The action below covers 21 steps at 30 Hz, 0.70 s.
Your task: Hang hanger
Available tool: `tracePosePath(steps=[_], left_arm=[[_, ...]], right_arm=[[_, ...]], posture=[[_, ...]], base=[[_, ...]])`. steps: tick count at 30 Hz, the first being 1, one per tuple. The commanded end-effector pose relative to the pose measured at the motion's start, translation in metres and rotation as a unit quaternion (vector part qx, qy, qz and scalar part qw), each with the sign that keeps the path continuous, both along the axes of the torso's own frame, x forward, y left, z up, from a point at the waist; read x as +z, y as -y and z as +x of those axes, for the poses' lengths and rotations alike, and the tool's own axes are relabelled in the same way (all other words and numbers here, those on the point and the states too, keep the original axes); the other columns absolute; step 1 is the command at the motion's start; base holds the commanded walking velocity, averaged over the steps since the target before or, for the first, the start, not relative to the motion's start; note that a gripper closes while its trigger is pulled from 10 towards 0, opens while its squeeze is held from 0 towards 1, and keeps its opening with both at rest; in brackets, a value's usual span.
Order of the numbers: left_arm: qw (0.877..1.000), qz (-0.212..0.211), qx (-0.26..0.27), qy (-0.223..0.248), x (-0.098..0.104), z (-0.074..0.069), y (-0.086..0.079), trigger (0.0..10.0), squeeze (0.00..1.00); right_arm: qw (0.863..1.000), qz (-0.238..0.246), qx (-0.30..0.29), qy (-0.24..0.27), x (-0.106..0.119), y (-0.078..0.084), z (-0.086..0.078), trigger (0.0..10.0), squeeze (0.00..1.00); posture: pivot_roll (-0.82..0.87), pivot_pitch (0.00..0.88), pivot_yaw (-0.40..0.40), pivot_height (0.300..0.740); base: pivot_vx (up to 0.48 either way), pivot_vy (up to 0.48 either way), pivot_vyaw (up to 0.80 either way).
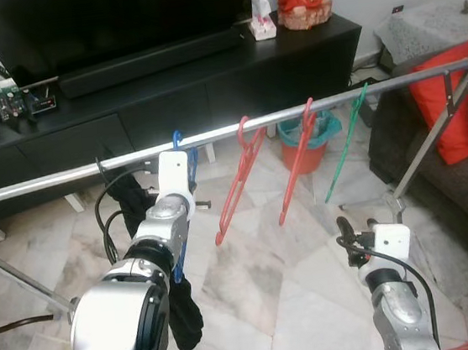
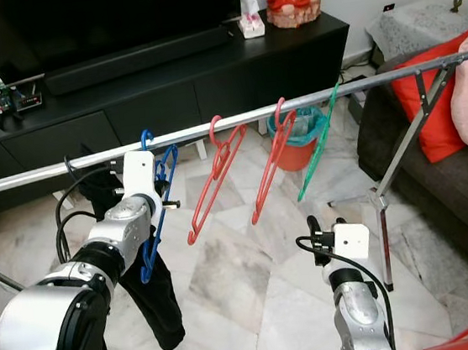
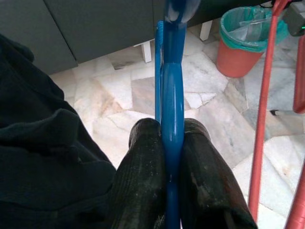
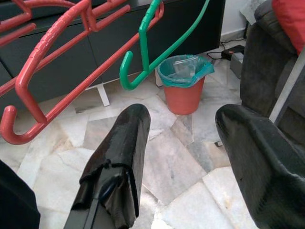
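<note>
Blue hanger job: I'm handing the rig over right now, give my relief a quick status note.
Left gripper: shut on the blue hanger, whose hook is over the rail.
Right gripper: open, empty, low, below the rail.
Already hanging: two red hangers, one green hanger.
A dark garment hangs by the left arm.
Left: check the hook sits, release, withdraw.

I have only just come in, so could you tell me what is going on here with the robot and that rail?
The robot is hanging hangers on a metal rail. Its left gripper is shut on a blue hanger, whose hook is at the rail beside a dark garment. Two red hangers and a green hanger already hang further along. The right gripper is open and holds nothing, low down below the rail.
</note>
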<state>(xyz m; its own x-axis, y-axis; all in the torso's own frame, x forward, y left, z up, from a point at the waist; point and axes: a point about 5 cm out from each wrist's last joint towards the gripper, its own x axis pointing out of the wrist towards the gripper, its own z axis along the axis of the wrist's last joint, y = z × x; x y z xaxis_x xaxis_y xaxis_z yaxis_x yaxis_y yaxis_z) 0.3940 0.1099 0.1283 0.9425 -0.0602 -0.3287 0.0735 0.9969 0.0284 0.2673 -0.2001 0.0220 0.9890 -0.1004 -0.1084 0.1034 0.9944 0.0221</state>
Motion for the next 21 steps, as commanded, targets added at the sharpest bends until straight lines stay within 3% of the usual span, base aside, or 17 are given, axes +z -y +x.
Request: tracePosePath(steps=[1, 21], left_arm=[[1.000, 0.009, -0.001, -0.007, 0.002, 0.001, 0.002, 10.0, 0.00], [0.999, 0.014, -0.016, -0.037, -0.010, -0.005, 0.014, 10.0, 0.00]], right_arm=[[1.000, 0.006, 0.001, -0.001, 0.000, -0.002, -0.002, 10.0, 0.00], [1.000, 0.012, 0.007, -0.008, 0.003, -0.007, -0.010, 10.0, 0.00]], posture=[[-0.13, 0.058, 0.043, 0.740], [-0.14, 0.070, 0.044, 0.740]], base=[[0.000, 0.000, 0.00], [0.000, 0.000, 0.00]])
